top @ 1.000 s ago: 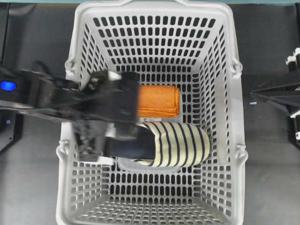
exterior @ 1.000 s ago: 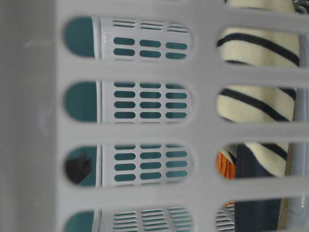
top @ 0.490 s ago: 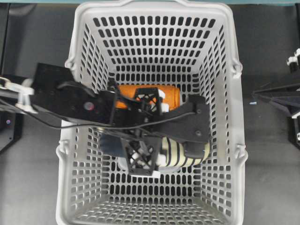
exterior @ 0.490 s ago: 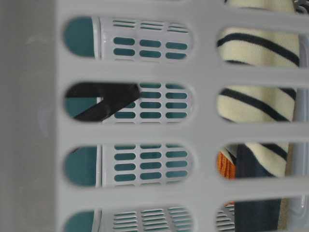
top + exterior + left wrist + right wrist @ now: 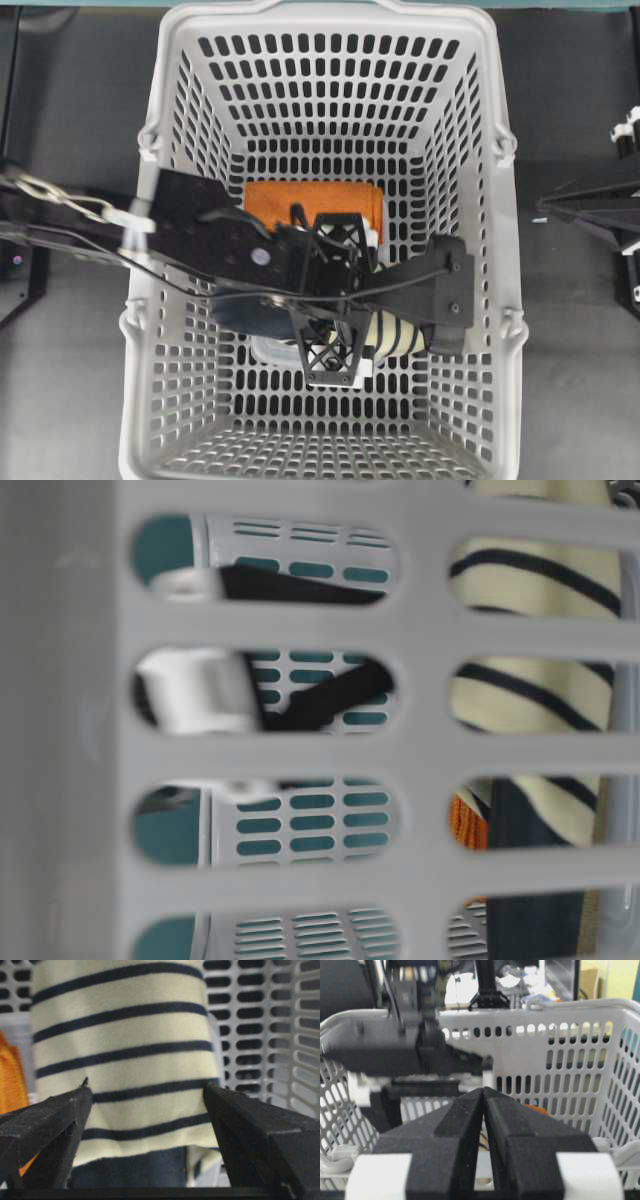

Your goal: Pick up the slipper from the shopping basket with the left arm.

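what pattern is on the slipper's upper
The slipper has a cream upper with thin navy stripes, clearest in the left wrist view.

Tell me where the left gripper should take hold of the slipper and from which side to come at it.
Grip the striped upper of the slipper across its width, coming down from above. The left gripper is open with one finger on each side of the upper, so closing there should pinch the soft band. The orange cloth lies alongside, so stay on the stripes.
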Controlling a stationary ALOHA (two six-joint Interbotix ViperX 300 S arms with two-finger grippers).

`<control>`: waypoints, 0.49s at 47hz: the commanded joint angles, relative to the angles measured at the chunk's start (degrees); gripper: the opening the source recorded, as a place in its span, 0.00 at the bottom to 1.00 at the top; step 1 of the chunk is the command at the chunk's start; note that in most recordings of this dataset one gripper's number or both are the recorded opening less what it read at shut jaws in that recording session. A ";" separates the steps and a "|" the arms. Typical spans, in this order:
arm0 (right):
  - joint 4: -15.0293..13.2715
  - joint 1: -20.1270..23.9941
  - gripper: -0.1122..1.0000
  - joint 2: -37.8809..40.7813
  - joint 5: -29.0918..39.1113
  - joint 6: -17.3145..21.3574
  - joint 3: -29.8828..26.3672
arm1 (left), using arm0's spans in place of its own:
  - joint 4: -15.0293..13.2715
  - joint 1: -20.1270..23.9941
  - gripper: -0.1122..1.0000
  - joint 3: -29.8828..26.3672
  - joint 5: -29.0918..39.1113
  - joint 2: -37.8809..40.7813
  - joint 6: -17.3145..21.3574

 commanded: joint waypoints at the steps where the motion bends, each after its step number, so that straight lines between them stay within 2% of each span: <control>1: 0.26 0.35 0.10 0.35 -0.26 0.09 -0.35 | 0.18 0.00 0.92 0.53 -0.18 0.53 0.00; 15: 0.26 0.70 0.10 0.26 -0.26 0.18 -0.35 | 0.26 0.62 0.90 4.66 -3.60 0.97 -1.05; 18: 0.26 0.79 0.10 0.35 -0.26 0.18 -0.26 | 0.26 0.70 0.84 4.75 -3.60 0.88 -1.05; 23: 0.35 0.88 0.10 0.26 -0.26 0.18 -0.26 | 0.26 0.44 0.64 4.39 -3.34 0.26 -0.79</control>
